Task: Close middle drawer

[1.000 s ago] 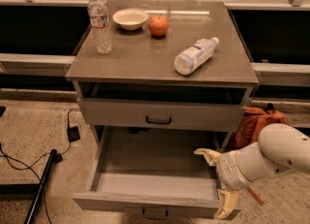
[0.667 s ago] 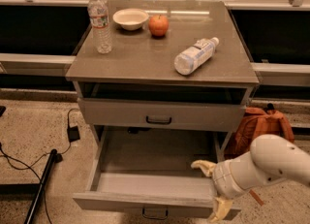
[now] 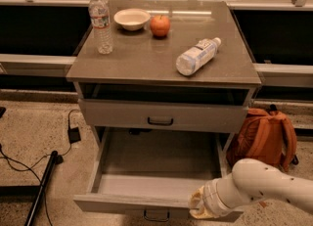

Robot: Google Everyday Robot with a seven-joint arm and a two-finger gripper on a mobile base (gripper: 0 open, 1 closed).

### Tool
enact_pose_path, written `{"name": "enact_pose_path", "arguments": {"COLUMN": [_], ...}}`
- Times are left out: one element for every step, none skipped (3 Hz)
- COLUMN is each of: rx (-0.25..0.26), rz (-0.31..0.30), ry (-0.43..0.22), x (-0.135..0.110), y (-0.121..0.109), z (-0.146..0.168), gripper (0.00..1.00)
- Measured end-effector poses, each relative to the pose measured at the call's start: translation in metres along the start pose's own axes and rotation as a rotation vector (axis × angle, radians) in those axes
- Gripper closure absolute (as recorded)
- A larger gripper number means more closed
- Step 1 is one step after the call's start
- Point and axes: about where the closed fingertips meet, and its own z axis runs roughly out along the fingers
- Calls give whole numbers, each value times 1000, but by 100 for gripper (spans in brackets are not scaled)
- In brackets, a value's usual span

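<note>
Lowered, rounded cream gripper (image 3: pixel 198 206) now at middle drawer's (image 3: pixel 146 185) flat wooden front.

On the cabinet top (image 3: pixel 146 63) we see a water bottle (image 3: pixel 100 22) upright at far L, a bowl (image 3: pixel 132 19) beside it, an apple (image 3: pixel 160 25) just R of the bowl, and a 2nd bottle (image 3: pixel 196 56) lying on its side toward the R. Orange backpack (image 3: pixel 266 139) on the floor at R; cable (image 3: pixel 19 164) w/ adapter (image 3: pixel 74 134) at L. The gripper (image 3: pixel 198 208) sits near R, low.

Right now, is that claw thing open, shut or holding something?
Gripper: partly open, closing; it is at the front panel of the open middle drawer, near its right end.
</note>
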Motion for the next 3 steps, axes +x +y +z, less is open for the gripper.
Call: {"name": "enact_pose_path", "arguments": {"rx": [19,47,71], "rz": [38,97,141], "ry": [22,35,44], "x": [3,8,16], "y": [5,13,20], "z": [12,6,11], "gripper": [92,100,100]}}
